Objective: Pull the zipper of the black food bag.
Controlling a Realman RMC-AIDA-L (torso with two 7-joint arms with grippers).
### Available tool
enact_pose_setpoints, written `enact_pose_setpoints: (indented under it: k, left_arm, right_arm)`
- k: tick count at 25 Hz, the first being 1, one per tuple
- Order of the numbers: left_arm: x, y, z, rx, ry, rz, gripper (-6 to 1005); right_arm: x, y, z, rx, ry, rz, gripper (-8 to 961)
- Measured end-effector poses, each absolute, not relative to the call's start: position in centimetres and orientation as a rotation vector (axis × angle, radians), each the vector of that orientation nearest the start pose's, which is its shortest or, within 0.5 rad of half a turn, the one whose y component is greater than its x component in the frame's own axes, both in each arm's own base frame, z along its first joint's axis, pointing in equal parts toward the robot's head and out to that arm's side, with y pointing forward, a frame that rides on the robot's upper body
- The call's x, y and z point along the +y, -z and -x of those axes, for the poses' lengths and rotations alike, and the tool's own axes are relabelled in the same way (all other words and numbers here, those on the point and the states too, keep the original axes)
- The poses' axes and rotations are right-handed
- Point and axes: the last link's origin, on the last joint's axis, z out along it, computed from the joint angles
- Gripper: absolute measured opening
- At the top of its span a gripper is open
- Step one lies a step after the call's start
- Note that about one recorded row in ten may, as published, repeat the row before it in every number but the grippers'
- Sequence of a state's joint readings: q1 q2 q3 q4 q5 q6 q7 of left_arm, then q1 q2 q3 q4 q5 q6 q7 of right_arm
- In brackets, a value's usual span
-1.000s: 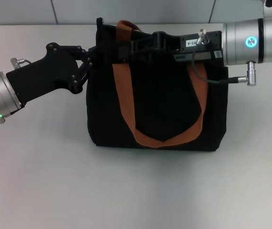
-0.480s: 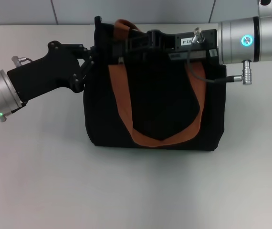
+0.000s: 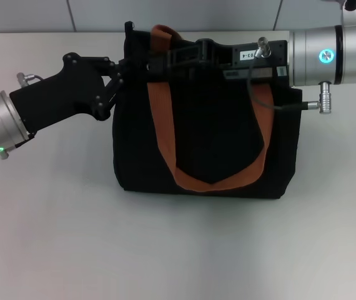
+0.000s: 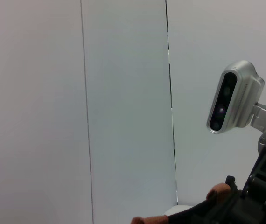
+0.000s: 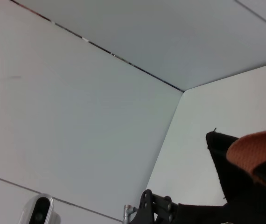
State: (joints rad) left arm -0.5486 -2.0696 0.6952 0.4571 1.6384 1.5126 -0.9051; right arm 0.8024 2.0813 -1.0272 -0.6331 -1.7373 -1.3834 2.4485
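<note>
Right end effector (image 3: pixel 165 61) and black food bag (image 3: pixel 206 119) shifted slightly right

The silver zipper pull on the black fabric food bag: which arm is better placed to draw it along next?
Probably the right. The right gripper lies along the black fabric food bag's top edge, where the zip runs. The left gripper sits at the bag's left top corner. The pull itself is hidden.

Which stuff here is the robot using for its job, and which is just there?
For the job:
black food bag
left gripper, at the bag's top left corner
right gripper, along the bag's top edge

Just there:
white table
grey wall panels
</note>
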Motion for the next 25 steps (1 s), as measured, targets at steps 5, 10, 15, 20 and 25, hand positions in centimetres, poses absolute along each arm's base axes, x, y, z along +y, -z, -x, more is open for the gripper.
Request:
enact_pose_setpoints:
  k: [5, 10, 15, 20, 25]
  left_arm:
    - [34.45, -0.11, 24.58, -0.195, 0.957, 2.439, 25]
    - [34.45, -0.15, 24.58, -0.193, 0.956, 2.439, 25]
    - [34.52, -0.13, 24.46, -0.19, 0.959, 2.441, 26]
    - [34.57, -0.13, 24.37, -0.187, 0.96, 2.442, 24]
    - [34.61, -0.16, 24.3, -0.183, 0.961, 2.442, 26]
  right_arm:
    - [39.06, 3.31, -13.77, 1.78, -0.86, 2.583, 348]
    - [39.05, 3.08, -13.99, 1.794, -0.87, 2.572, 348]
    - [39.09, 3.06, -14.09, 1.795, -0.867, 2.566, 347]
    - [39.3, 3.17, -13.72, 1.778, -0.853, 2.576, 347]
    - [39.47, 2.88, -13.53, 1.728, -0.851, 2.593, 347]
